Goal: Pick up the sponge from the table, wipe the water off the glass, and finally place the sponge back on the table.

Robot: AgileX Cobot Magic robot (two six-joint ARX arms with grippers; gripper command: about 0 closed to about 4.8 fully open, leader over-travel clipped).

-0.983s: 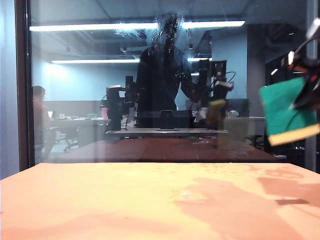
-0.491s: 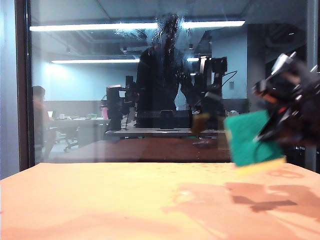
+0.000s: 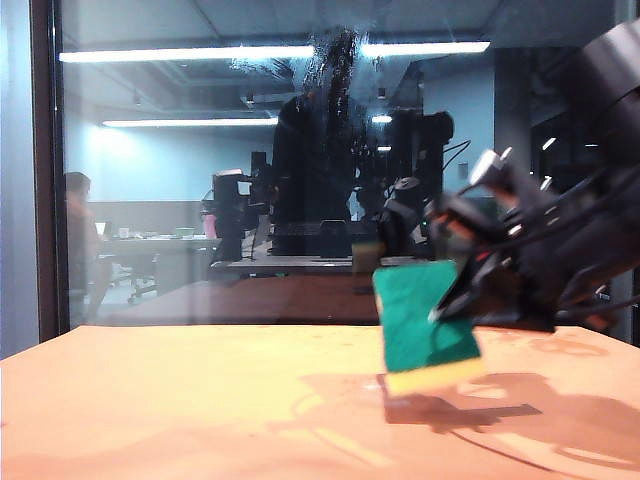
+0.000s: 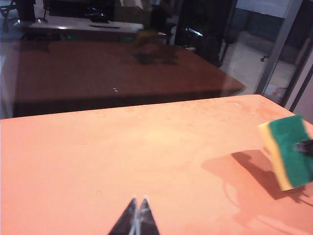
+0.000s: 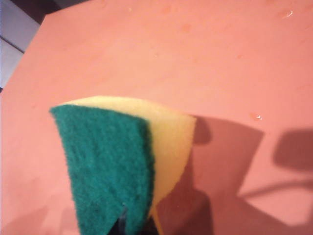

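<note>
My right gripper (image 3: 450, 305) is shut on the sponge (image 3: 425, 325), a pale yellow block with a green scouring face. It hangs tilted just above the orange table (image 3: 200, 400), right of the middle, its yellow edge lowest. The right wrist view shows the sponge (image 5: 122, 156) pinched and bent over the table (image 5: 220, 58). The sponge (image 4: 288, 152) also shows at the edge of the left wrist view. The glass (image 3: 300, 150) stands upright behind the table, with a whitish smear of water (image 3: 335, 55) high up. My left gripper (image 4: 138, 201) is shut and holds nothing, low over the table (image 4: 98, 161).
A dark frame edge (image 3: 42, 170) runs down the glass at the left. The pane mirrors a darker tabletop (image 3: 300, 300), the arms and an office room. The right arm (image 3: 580, 230) fills the right side of the exterior view and throws a shadow (image 3: 500, 410) on the table.
The right arm has swung down and to the left with the sponge, from high at the right edge to just above the table. The left gripper has not moved.
</note>
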